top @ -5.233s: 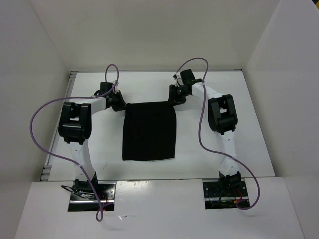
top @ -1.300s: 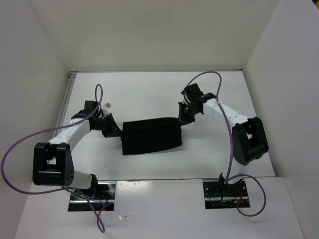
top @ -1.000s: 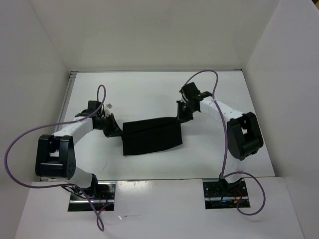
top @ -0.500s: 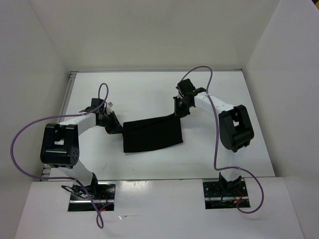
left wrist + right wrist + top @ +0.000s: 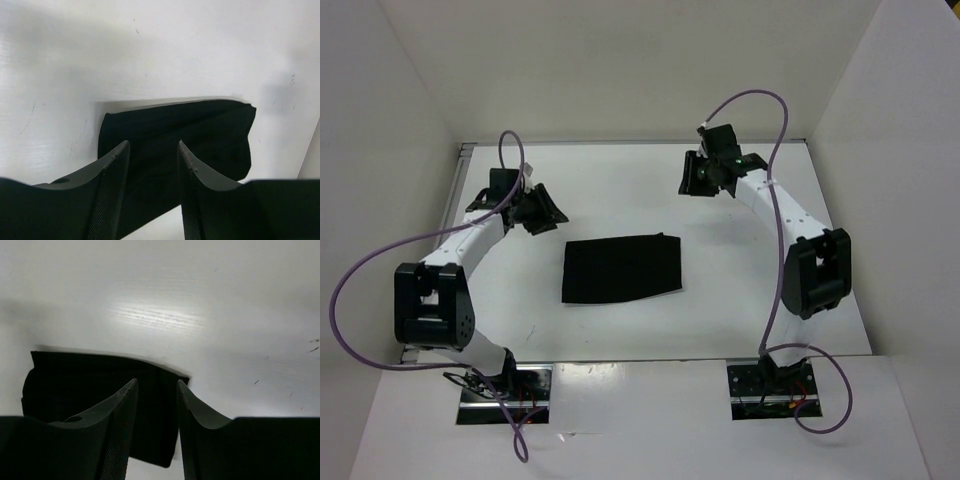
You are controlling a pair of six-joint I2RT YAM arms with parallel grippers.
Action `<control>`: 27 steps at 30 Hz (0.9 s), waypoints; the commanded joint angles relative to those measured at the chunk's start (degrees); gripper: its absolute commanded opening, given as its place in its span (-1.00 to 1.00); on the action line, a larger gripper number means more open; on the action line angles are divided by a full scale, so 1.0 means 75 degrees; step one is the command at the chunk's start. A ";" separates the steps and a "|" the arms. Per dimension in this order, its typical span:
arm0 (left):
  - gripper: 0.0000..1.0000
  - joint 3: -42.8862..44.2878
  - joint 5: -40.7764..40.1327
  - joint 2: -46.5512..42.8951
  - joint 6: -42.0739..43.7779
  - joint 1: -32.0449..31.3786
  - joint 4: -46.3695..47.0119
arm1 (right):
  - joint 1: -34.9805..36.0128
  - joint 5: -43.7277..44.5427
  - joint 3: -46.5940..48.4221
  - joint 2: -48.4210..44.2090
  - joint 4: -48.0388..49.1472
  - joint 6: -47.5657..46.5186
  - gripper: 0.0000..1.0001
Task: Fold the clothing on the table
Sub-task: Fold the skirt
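Both end effectors have let go. Half a second back, each sat at a far corner of the clothing (image 5: pixel 620 270); now the left end effector (image 5: pixel 544 211) hangs at its 10 o'clock and the right end effector (image 5: pixel 689 178) at its 1 o'clock, both well apart from the fabric. Jaws on each stand apart, nothing between them.

- The clothing lies flat near the middle of the counter (image 5: pixel 620 190), a wide, shallow black band. Five seconds back it was a deeper rectangle, so the far half now lies over the near half.
- Judgement: first fold laid and released; a crosswise fold probably remains, needing fresh grips at the short ends.

View differences:
- The top view alone gives the whole outline and both arms clear of it; the 5 o'clock corner runs slightly askew.
- The left wrist view, through the left end effector (image 5: pixel 152 147), shows faint creases across the clothing (image 5: pixel 190 125).
- The right wrist view, through the right end effector (image 5: pixel 156 385), shows a small step in the clothing's (image 5: pixel 75 380) far edge, where the layers look misaligned.
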 commanded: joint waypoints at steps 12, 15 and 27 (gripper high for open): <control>0.01 -0.1279 -0.0035 -0.0744 0.0190 0.0018 0.0132 | 0.0263 -0.1798 -0.2172 -0.0293 0.1057 -0.0067 -0.17; 0.01 -0.0871 -0.0129 -0.0558 0.0120 0.0018 0.0202 | 0.0264 -0.1868 -0.2008 0.0059 0.1058 -0.0067 -0.20; -1.00 0.0620 -0.0036 0.1481 0.0331 0.0018 0.0273 | 0.0732 -0.1857 -0.1868 0.0610 0.1210 -0.0138 -0.22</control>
